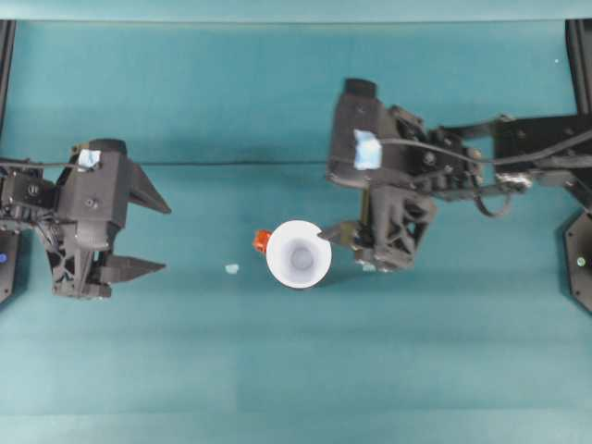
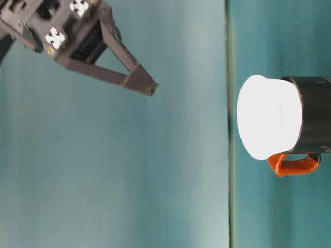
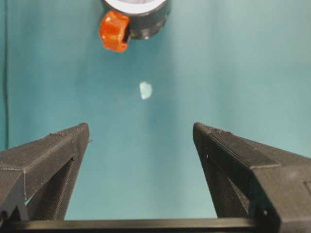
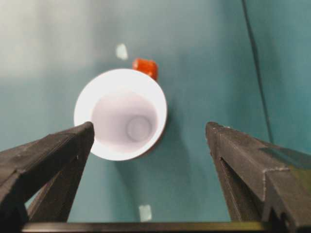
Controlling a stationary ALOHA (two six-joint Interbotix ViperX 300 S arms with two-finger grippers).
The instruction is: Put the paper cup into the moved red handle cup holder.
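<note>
The white paper cup (image 1: pixel 299 254) stands upright inside the black red handle cup holder (image 2: pixel 314 114), mouth up, its upper half rising out of the holder. The orange-red handle (image 1: pixel 262 242) sticks out at the cup's upper left. My right gripper (image 1: pixel 347 248) hovers open just right of the cup, one fingertip near the rim; in the right wrist view the paper cup (image 4: pixel 121 114) lies below, toward the left finger, with nothing held. My left gripper (image 1: pixel 166 239) is open far to the left, facing the red handle cup holder (image 3: pixel 146 19) from a distance.
A small pale scrap (image 1: pixel 231 268) lies on the teal table left of the cup, and another scrap (image 1: pixel 368 266) under the right gripper. Black frame posts (image 1: pixel 581 55) stand at the table's side edges.
</note>
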